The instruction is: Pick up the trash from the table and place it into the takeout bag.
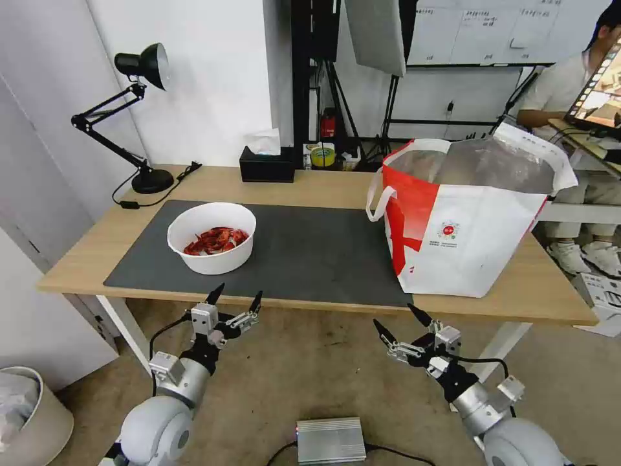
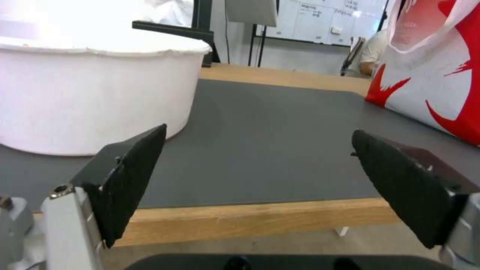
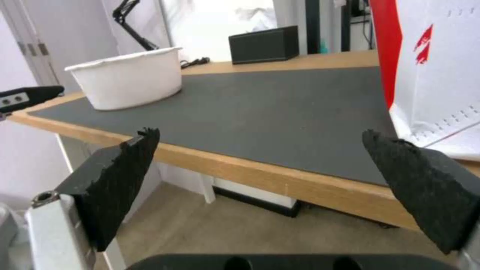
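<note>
On the left half of the dark grey mat (image 1: 310, 252) sits the trash, a white round bowl (image 1: 211, 237) holding red crayfish shells (image 1: 217, 240). The light-wood table (image 1: 194, 181) also carries the takeout bag (image 1: 466, 220), a boxy white-and-red tote with foil lining, standing open at the right. My left gripper (image 1: 236, 298) hangs open just short of the table's front edge, in front of the bowl (image 2: 95, 93). My right gripper (image 1: 401, 320) is open too, lower and in front of the bag (image 3: 435, 75). Nothing is between either pair of fingers.
A black tissue box (image 1: 267, 166) stands at the table's back edge, and a black desk lamp (image 1: 132, 116) at the back left with its cord. A silver box (image 1: 330, 440) lies on the floor between the arms. A bin (image 1: 29, 414) stands at the lower left.
</note>
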`<state>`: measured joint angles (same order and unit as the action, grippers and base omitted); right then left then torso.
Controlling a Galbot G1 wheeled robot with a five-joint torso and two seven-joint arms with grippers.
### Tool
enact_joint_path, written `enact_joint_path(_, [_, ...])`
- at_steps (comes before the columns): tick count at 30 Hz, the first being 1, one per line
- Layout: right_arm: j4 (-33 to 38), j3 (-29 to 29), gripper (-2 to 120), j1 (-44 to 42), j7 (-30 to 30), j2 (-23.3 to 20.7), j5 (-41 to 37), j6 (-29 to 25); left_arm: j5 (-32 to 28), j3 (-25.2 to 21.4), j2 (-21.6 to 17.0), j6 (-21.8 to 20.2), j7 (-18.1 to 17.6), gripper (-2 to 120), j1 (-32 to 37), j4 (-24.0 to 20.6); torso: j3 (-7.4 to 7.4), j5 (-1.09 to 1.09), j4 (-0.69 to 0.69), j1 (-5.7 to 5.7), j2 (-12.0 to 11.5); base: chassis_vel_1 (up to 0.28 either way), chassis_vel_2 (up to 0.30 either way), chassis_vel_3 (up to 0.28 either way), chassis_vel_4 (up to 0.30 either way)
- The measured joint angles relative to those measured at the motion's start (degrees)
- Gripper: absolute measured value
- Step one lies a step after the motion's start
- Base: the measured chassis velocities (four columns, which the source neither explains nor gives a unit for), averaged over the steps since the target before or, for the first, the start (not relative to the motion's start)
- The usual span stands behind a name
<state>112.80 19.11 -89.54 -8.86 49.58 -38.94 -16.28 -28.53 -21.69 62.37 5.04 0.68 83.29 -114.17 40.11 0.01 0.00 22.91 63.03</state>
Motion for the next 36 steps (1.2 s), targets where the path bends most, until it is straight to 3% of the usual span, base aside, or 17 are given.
enact_joint_path(26, [1.7,0.8,100,0.7,4.5,-0.2,4.2,0.3,-0.1,-0.2,-0.2,0.2,0.0,100,-0.1,0.2,0.0,-0.01,0.0,0.0,0.0,0.0,0.0,0.0,0.0])
enact_joint_path(36, [1.7,0.8,100,0.7,4.5,-0.2,4.1,0.3,-2.3,-4.0,-3.3,-3.1,-3.0,100,-2.0,-0.7,0.0,-0.02,0.0,0.0,0.0,0.0,0.0,0.0,0.0])
